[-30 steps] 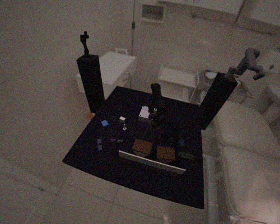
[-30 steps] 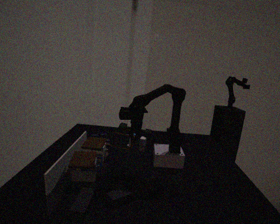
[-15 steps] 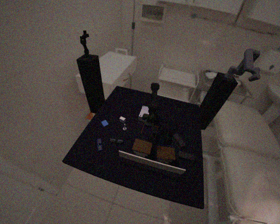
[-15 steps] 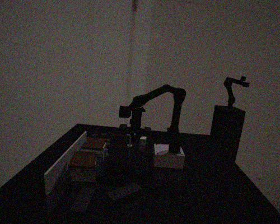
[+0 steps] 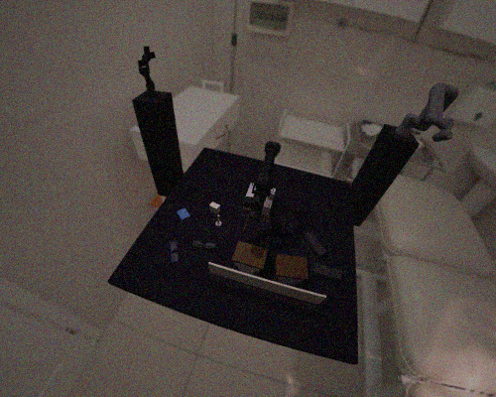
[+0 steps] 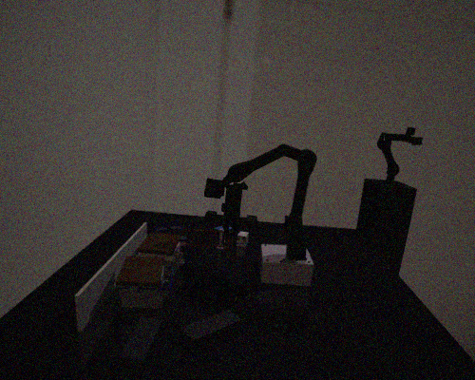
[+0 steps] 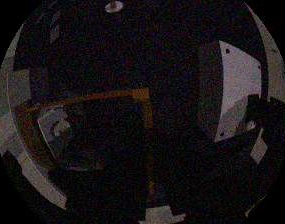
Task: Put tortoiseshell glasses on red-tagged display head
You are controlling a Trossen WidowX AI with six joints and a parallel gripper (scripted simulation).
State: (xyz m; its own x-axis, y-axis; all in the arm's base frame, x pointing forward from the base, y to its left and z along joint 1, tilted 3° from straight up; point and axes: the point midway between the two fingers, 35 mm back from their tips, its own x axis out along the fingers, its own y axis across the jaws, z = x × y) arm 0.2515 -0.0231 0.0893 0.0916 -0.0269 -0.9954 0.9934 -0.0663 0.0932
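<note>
The scene is very dark. My gripper (image 6: pixel 230 225) (image 5: pixel 263 224) hangs low over the middle of the black table (image 5: pixel 302 328), just behind two brown-topped blocks (image 5: pixel 250 253) (image 5: pixel 292 265) (image 6: pixel 142 272) (image 6: pixel 159 241). It is shut on the tortoiseshell glasses, which show in the wrist view as thin orange-brown bars (image 7: pixel 93 100), one across and one running down the middle. The dark display heads and the red tag are too dark to make out. I cannot tell how the glasses sit relative to either head.
A long white board (image 5: pixel 267 286) (image 6: pixel 107 277) stands in front of the brown blocks. Two tall black towers (image 5: pixel 158 139) (image 5: pixel 381 171) (image 6: pixel 386 223) stand at the table's back corners. A small blue block (image 5: pixel 184 213) and a white cube (image 5: pixel 214 205) lie at the left. The arm's white base (image 6: pixel 286 270) stands behind.
</note>
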